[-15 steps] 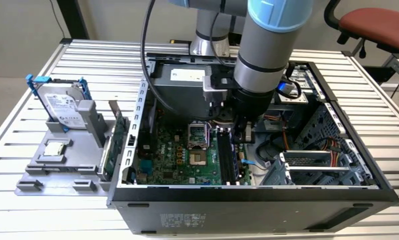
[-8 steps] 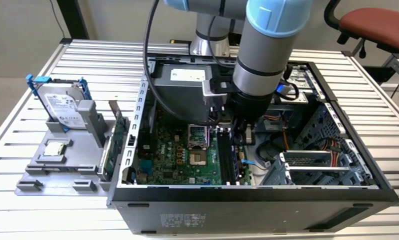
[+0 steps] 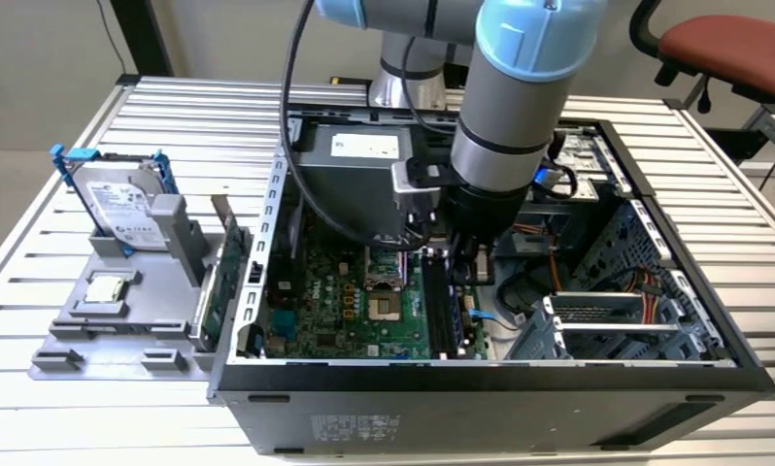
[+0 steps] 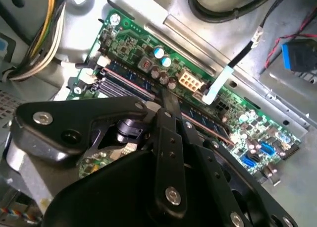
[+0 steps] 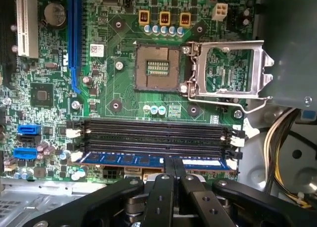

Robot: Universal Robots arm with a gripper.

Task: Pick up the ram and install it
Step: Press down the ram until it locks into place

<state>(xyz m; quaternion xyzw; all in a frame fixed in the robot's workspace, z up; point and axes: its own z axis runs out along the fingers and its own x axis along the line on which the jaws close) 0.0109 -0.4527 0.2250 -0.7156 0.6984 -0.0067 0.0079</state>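
An open computer case (image 3: 491,388) sits on the slatted counter (image 3: 50,408), and the arm (image 3: 523,97) reaches down into it over the green motherboard (image 5: 119,88). In the first wrist view the ram (image 5: 133,159) lies along the motherboard's outermost memory slot, beside the empty black slots (image 5: 153,135). The tool (image 5: 173,162) has its fingers (image 5: 169,168) pressed together, their tips on the ram's upper edge.
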